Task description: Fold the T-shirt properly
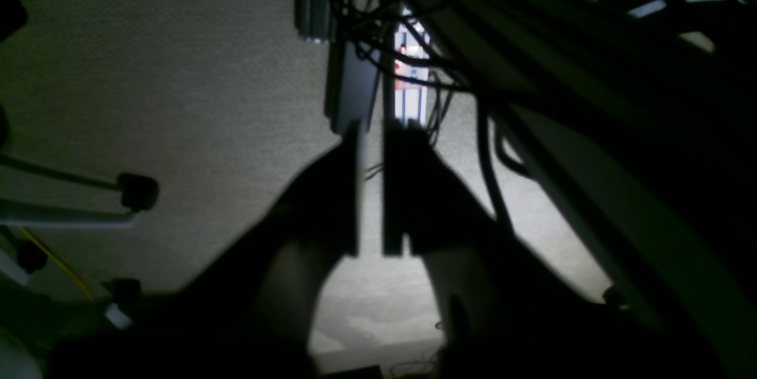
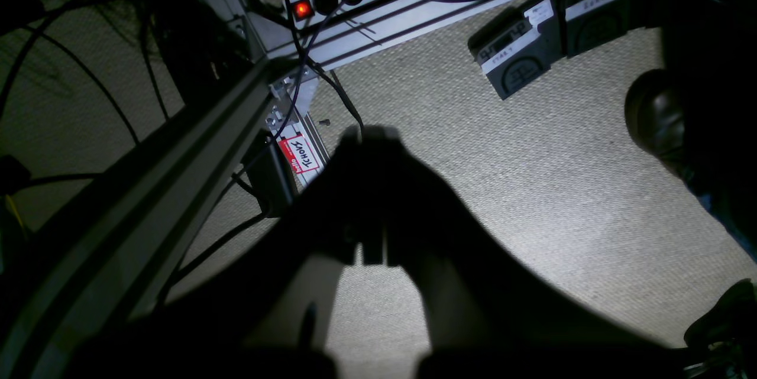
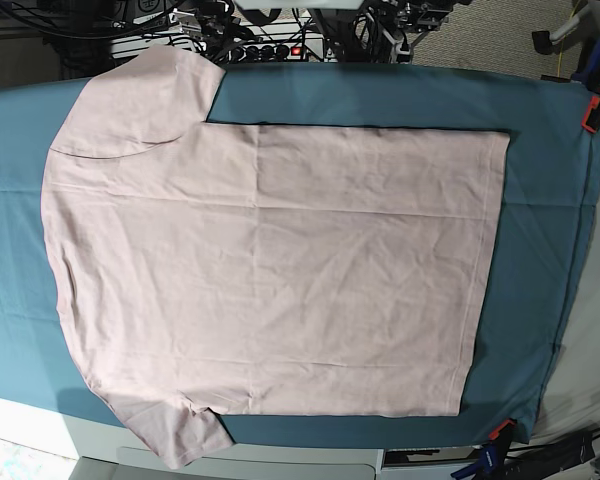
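The pale pink T-shirt [image 3: 270,270] lies spread flat, plain side up, on the teal cloth sheet [image 3: 540,200] in the base view. Its collar end is at the left, its hem at the right, and one sleeve lies at the top left [image 3: 145,100] and one at the bottom left [image 3: 175,435]. Parts of both arms show at the top edge of the base view. My left gripper [image 1: 371,128] hangs over the carpet floor beside the table frame, empty, with only a narrow slit between its jaws. My right gripper [image 2: 372,130] also points at the floor, shut and empty.
Clamps hold the sheet at the right edge [image 3: 592,110] and bottom right [image 3: 495,440]. Under the table are aluminium frame rails [image 2: 148,190], loose cables, a power strip with a red light [image 2: 303,9], grey boxes [image 2: 520,54] and a dark shoe [image 2: 656,113].
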You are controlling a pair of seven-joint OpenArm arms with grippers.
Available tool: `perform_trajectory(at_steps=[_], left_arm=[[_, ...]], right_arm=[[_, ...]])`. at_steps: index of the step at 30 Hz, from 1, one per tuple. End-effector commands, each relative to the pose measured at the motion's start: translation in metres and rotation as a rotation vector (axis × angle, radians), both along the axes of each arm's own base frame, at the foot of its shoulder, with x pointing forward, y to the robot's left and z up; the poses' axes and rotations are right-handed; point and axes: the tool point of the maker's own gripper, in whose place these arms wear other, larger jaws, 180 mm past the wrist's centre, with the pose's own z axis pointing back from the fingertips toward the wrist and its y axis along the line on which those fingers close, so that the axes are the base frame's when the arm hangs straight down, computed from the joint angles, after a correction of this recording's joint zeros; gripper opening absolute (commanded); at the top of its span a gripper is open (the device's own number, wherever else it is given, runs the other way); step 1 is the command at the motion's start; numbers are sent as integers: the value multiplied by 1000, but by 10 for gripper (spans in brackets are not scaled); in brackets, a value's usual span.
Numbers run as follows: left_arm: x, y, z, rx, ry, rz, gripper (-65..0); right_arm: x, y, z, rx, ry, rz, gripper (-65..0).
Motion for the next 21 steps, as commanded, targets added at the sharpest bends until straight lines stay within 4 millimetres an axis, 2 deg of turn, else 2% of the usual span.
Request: perform_trajectory(at_steps=[1,9,12,17,21], left_arm=[[1,-2,0,-9,-2,6,-576],[1,-1,0,-9,-2,5,-576],[-3,4,0,1,18,2,-576],[-12,24,2,26,39,-43,-576],[-31,44,6,47,33,-65,-576]], right_arm=[[6,-6,1,-14,-18,-1,-650],[6,-6,1,-14,-17,-1,-650],[3,-8,1,-17,-9,6,-650],[-11,-31,3,-66,16,78,-650],[-29,-57,9,-111,27,89,-650]])
